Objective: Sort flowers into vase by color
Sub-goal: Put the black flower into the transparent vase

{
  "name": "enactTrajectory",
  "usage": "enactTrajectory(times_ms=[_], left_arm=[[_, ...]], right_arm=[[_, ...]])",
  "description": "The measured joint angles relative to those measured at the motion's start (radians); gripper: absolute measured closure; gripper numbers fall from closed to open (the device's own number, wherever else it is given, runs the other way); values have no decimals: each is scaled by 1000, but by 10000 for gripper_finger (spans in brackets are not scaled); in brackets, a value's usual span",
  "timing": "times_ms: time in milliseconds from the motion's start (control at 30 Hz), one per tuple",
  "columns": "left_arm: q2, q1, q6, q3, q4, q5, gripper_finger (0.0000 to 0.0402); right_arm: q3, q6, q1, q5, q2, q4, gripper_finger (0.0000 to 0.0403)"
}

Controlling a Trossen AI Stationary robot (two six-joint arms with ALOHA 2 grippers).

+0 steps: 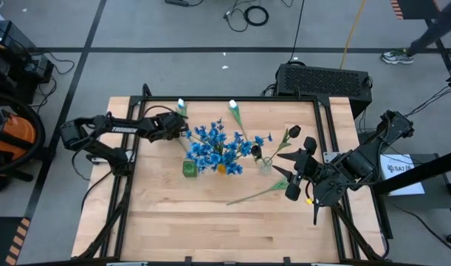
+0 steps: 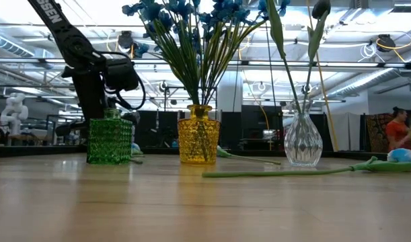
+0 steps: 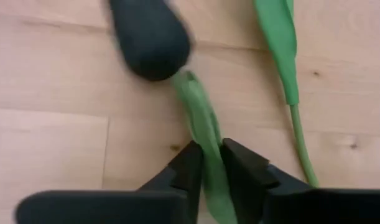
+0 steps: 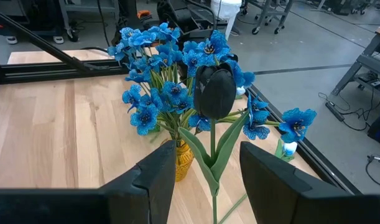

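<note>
Pinching a dark bud's green stem (image 3: 208, 155) near the tabletop's (image 1: 210, 222) far-left corner, our left gripper (image 3: 213, 163) has its jaws narrowed on it. Our right gripper (image 4: 208, 168), jaws parted, hovers by the right edge; blue flowers (image 1: 214, 144) fill the central yellow vase (image 2: 198, 141).

Wooden table top (image 1: 210, 222), pale planks, in a black metal frame (image 1: 325, 122). Grey concrete floor (image 1: 173, 44) around it, marked with dark tape lines. Black perforated box (image 1: 322, 78) just behind the table's far edge. Loose cables (image 1: 251, 15) on the floor beyond it, one coiled. Orange and black equipment (image 1: 7, 133) at the far left. A person's shoe (image 1: 396, 55) on the floor at upper right. Low view: open industrial hall, ceiling beams and ducts with bright strip lights (image 2: 366, 64), a white humanoid figure (image 2: 15, 111) at left, a person in a red top (image 2: 397, 131) at right.
</note>
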Motion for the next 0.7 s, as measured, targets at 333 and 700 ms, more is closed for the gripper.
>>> enactTrajectory(times_ms=[333,700], left_arm=[[-20,28,33,0,10,-3,384],[-113,45,60,0,118,-24,379]], right_arm=[[0,1,0,0,0,0,234],[0,3,0,0,0,1,234]])
